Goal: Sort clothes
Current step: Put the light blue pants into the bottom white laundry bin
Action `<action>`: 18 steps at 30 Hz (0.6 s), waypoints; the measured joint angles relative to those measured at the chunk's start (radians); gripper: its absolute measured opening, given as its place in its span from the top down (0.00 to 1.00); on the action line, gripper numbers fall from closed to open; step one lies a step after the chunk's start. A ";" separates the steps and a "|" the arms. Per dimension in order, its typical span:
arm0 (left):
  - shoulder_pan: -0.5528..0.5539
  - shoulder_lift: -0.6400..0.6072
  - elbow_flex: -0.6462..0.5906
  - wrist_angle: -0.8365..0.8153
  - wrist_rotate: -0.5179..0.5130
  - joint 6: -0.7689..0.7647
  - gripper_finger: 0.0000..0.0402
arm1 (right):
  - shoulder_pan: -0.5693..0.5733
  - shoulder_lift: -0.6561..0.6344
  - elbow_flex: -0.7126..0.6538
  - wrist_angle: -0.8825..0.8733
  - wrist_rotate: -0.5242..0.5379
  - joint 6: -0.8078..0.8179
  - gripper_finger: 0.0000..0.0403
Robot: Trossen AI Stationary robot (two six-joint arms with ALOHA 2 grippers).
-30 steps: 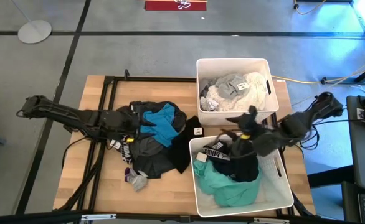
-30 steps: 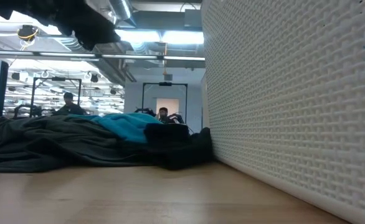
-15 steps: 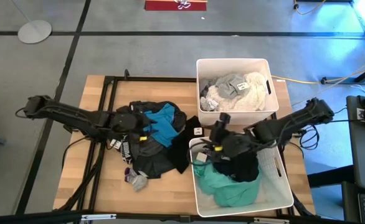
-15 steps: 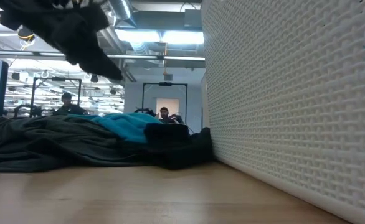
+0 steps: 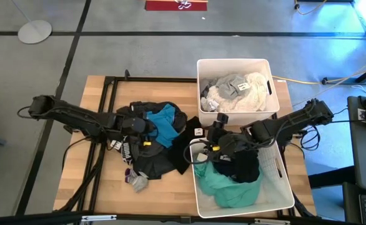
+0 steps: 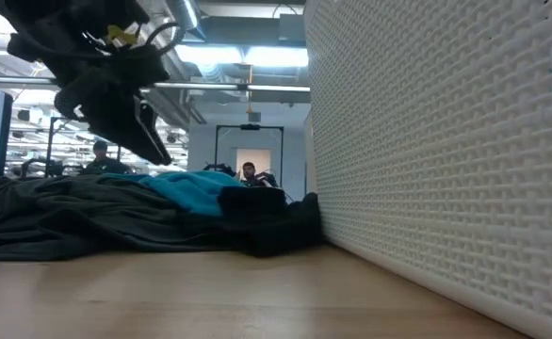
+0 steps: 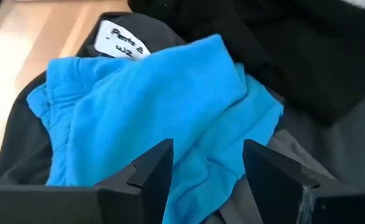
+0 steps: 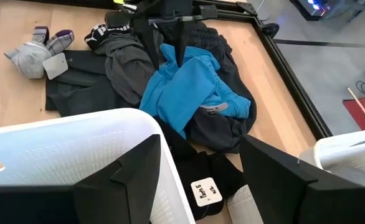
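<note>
The blue garment [image 7: 151, 106] lies atop the dark clothes [image 5: 152, 159] on the desk [image 5: 102, 94]: soft, light, best pinched at a raised fold. Both grippers, left [image 7: 201, 165] and right [image 8: 198, 165], have their fingers apart and empty.

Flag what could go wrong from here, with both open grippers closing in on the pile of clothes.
1. The left gripper hangs open over the blue garment, which lies tangled with dark clothes; a grab may lift several at once.
2. The right gripper sits at the rim of the near bin; reaching out could knock it.
3. Both arms converge on one pile and might collide.
</note>
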 joint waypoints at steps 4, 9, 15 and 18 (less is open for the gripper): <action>0.000 0.047 0.000 0.004 0.002 0.027 0.55 | 0.000 0.000 0.000 0.000 0.000 0.000 0.45; 0.003 0.110 0.000 0.025 0.001 0.036 0.55 | 0.000 0.000 0.000 0.000 0.001 0.000 0.45; 0.008 0.170 0.000 0.095 -0.003 0.053 0.57 | 0.000 0.000 0.000 0.000 0.001 0.000 0.45; 0.009 0.187 0.000 0.116 -0.005 0.052 0.63 | 0.000 0.000 0.000 0.000 0.001 0.000 0.45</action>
